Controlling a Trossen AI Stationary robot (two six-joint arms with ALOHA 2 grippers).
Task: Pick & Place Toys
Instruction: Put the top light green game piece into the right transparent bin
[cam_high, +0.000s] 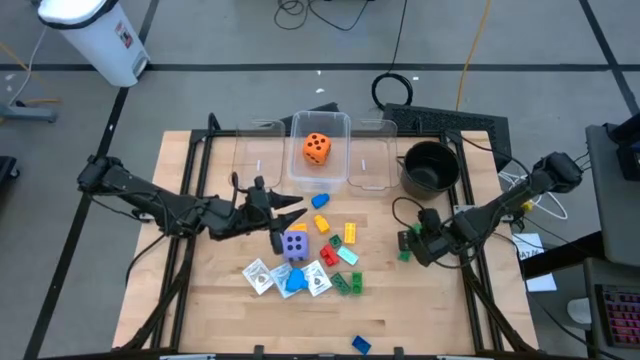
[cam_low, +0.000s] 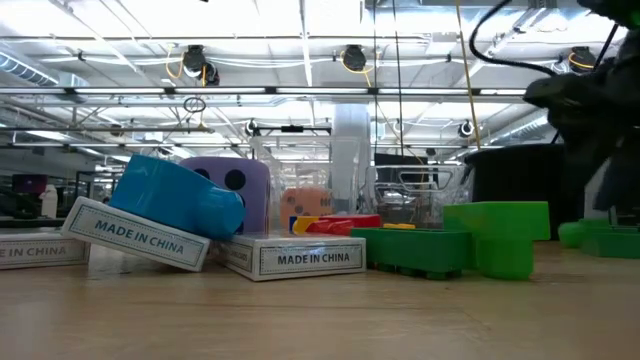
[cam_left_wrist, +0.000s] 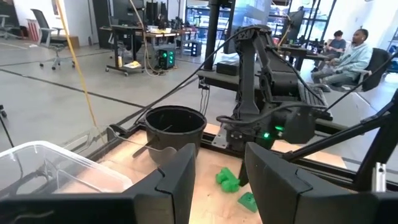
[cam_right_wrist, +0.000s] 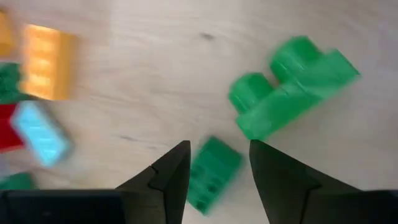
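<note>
The toys lie in a loose heap mid-table: a purple die (cam_high: 295, 243), white cards (cam_high: 258, 275), and red, yellow, teal, green and blue bricks (cam_high: 340, 250). An orange die (cam_high: 317, 148) sits in the middle clear bin (cam_high: 340, 122). My left gripper (cam_high: 292, 213) is open and empty high above the table, pointing right. My right gripper (cam_right_wrist: 217, 149) is open low over the table's right side. Its fingers stand on either side of a small green brick (cam_right_wrist: 213, 169), and a larger green brick (cam_right_wrist: 292, 87) lies just beyond.
A black pot (cam_high: 430, 165) stands at the far right next to three clear bins (cam_high: 372, 155) along the far edge. A lone blue brick (cam_high: 361, 344) lies near the front edge. People sit in the room beyond the table (cam_left_wrist: 351, 53).
</note>
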